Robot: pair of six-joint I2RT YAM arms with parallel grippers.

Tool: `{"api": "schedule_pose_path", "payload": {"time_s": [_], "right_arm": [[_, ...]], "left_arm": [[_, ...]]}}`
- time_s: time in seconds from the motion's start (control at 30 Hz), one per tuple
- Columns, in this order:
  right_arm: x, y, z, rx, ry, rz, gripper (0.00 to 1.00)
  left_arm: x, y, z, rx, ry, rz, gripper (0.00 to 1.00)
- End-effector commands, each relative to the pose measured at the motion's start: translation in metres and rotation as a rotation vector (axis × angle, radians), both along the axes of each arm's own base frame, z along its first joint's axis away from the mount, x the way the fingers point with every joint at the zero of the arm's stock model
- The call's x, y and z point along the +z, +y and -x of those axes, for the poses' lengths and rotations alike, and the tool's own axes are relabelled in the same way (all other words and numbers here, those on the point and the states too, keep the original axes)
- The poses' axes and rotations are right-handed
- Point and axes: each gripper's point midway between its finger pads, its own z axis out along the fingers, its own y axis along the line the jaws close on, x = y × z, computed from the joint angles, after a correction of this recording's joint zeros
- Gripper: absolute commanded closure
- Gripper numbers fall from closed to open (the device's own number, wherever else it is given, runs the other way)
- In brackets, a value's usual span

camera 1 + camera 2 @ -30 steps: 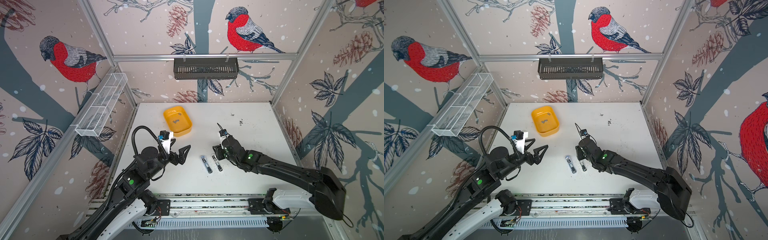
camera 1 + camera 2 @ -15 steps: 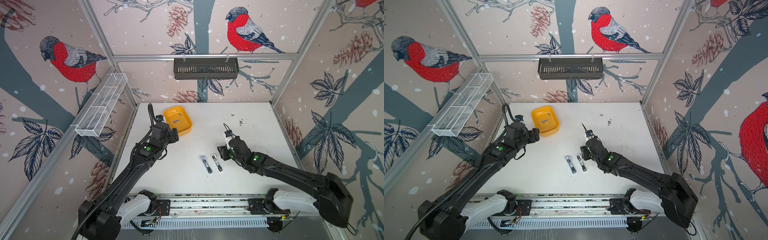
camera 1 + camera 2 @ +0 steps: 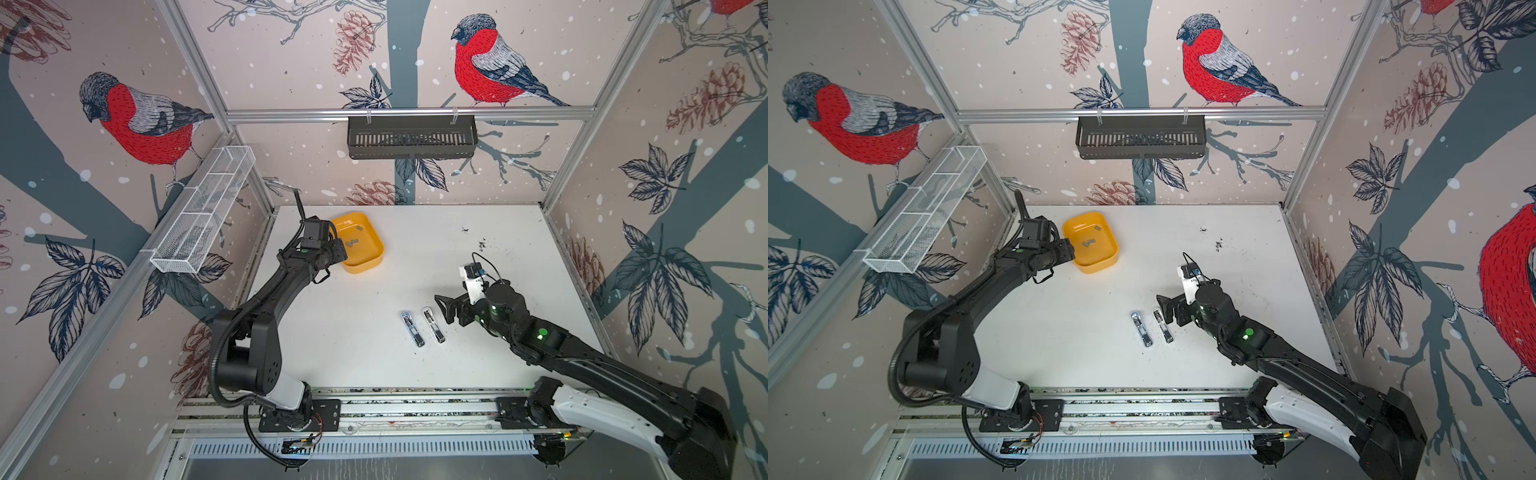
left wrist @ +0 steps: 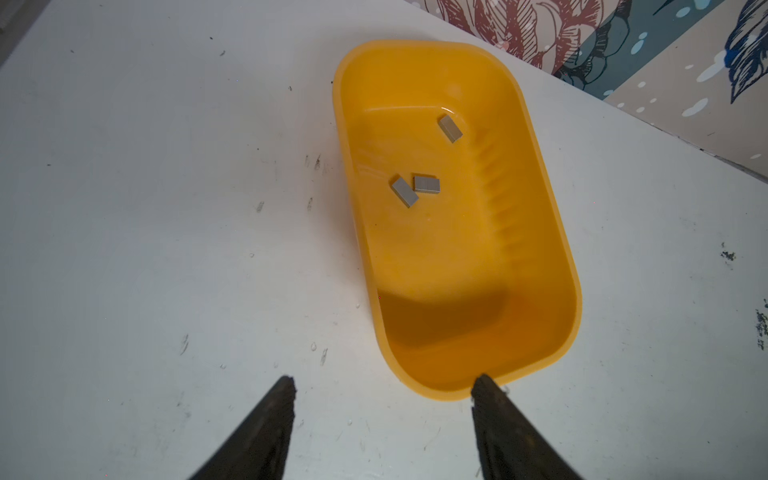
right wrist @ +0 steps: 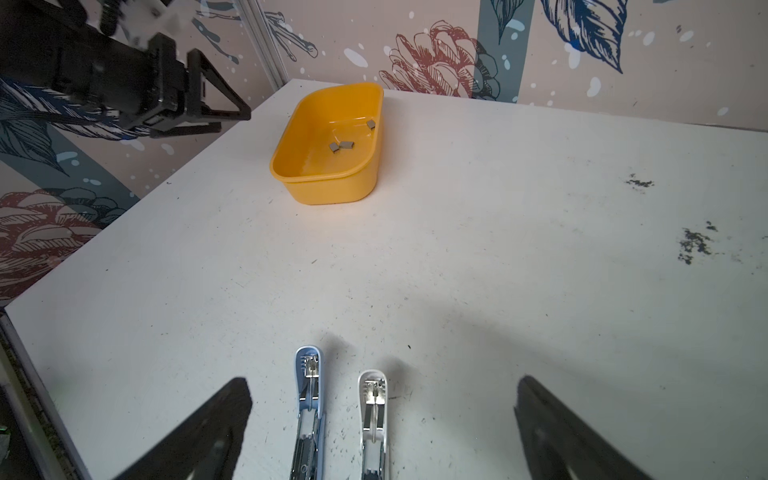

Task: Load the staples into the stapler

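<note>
White tabletop (image 3: pixel 345 332): broad bare stretch between yellow plastic tub (image 3: pixel 362 266) and small opened pale-blue stapler (image 3: pixel 412 329). Small white stapler (image 3: pixel 433 325) just beside it, narrow gap between. Tub open above.

Table (image 3: pixel 353 332): flat white top, scuffed, with fine grey scratches across it.

Directly on it:
- yellow tub (image 3: pixel 362 266), straight ahead of the left gripper (image 4: pixel 382 384). Its near rim is level with one fingertip; contact cannot be told.
- blue stapler (image 5: pixel 309 415) and white stapler (image 5: pixel 374 415), side by side, parallel and not touching, metal channels facing up. They lie just ahead of the right gripper (image 3: pixel 441 309), and in the wrist view they fall between its spread fingers.
- dark specks (image 5: pixel 694 245), in small patches beyond the right gripper, well apart from both staplers.
</note>
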Motion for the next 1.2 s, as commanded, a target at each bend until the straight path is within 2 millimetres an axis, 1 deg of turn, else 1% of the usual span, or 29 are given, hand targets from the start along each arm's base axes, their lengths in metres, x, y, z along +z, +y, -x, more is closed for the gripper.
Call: {"api": "schedule_pose_path", "payload": {"time_s": [0.0, 0.03, 0.23, 0.33, 0.43, 0.57, 0.8, 1.17], "right_arm": [[0.005, -0.007, 0.004, -0.017, -0.007, -0.017, 0.0], [0.008, -0.01, 0.005, -0.03, -0.01, -0.025, 0.0], [0.022, -0.026, 0.01, -0.076, -0.061, -0.098, 0.0], [0.025, -0.03, 0.011, -0.092, -0.07, -0.105, 0.0], [0.023, -0.03, 0.01, -0.096, -0.062, -0.1, 0.0], [0.019, -0.028, 0.009, -0.094, -0.051, -0.09, 0.0], [0.017, -0.026, 0.006, -0.093, -0.048, -0.079, 0.0], [0.015, -0.027, 0.004, -0.097, -0.048, -0.077, 0.0]], "left_arm": [[-0.011, -0.004, -0.016, -0.014, 0.034, 0.002, 0.38], [-0.017, -0.004, -0.02, -0.01, 0.048, -0.001, 0.4], [-0.035, 0.0, -0.04, 0.036, 0.066, -0.015, 0.51], [-0.042, 0.001, -0.045, 0.049, 0.077, -0.023, 0.54], [-0.047, 0.001, -0.05, 0.053, 0.079, -0.023, 0.57], [-0.054, 0.003, -0.051, 0.071, 0.098, -0.03, 0.61], [-0.056, 0.006, -0.053, 0.084, 0.097, -0.045, 0.65], [-0.062, 0.006, -0.052, 0.085, 0.111, -0.056, 0.75]]}}
